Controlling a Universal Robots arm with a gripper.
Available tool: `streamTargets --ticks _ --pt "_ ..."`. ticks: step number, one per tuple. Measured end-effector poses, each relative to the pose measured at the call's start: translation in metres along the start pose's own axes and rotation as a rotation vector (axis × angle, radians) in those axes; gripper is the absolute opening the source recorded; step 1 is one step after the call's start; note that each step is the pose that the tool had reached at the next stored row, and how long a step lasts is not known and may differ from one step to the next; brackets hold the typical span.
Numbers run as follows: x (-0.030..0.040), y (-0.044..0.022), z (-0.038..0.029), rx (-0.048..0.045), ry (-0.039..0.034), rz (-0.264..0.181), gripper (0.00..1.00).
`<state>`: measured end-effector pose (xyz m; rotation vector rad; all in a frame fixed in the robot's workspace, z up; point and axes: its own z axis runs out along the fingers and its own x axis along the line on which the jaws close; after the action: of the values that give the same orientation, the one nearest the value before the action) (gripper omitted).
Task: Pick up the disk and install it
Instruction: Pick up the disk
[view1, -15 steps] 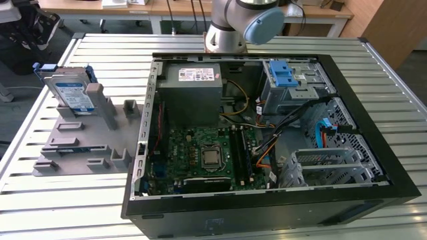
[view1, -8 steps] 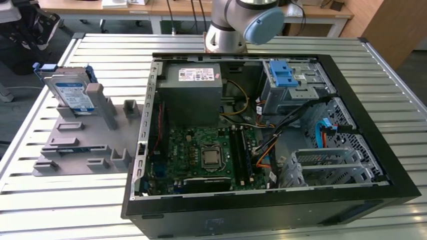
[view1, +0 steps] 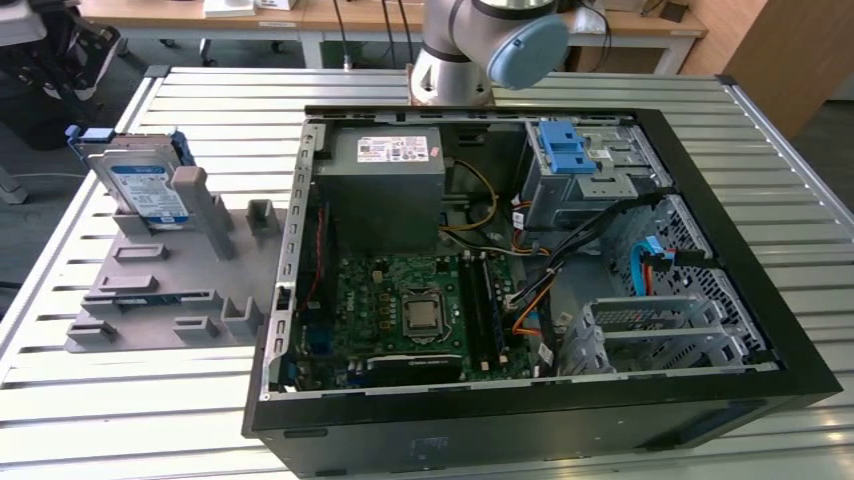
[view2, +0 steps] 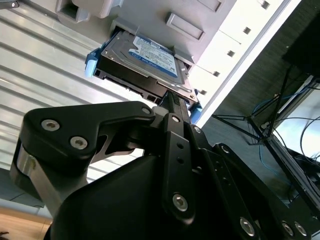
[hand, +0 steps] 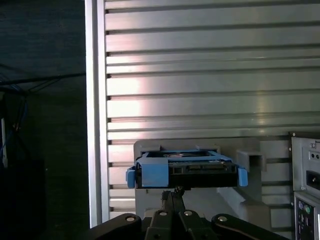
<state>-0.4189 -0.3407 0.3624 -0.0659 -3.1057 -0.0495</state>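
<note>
Claw (hand: 172, 192): in both wrist views its black links sit closest to us. The two fingers run together into one thin bar, so it is narrow, with nothing clamped between them. The tip lines up with the near edge of the disk (hand: 185, 170). We can't tell whether it touches the disk or hangs short of it.

The first wrist view gives us the disk edge-on: a dark connector side with a blue rail at each end, seated in the grey holder (hand: 250, 160). The second wrist view gives us the face instead: silver top, white-and-blue label (view2: 152, 52), and a blue rail corner poking out.

Behind the holder in the first wrist view we see the slatted metal table (hand: 200, 75) and a corner of the computer case's back panel (hand: 305, 185).

The exterior view adds the layout. The disk (view1: 144, 185) stands on edge, leaning in the holder at the exterior view's left, outside the case and well apart from it. The open case (view1: 534, 425) lies on its side on the table, showing us:
- the green board (view1: 400, 310)
- the grey power box (view1: 387, 180)
- a metal bay (view1: 654, 330) at the exterior view's right
- a blue latch piece (view1: 567, 155) on the cage farther back

Farthest back, the arm's base (view1: 461, 60) stands behind the case.
</note>
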Motion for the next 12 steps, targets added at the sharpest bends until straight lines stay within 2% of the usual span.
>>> streamTargets --ticks 12 --pt "0.0003 0.0000 0.0000 0.0016 0.0014 -0.046 0.11"
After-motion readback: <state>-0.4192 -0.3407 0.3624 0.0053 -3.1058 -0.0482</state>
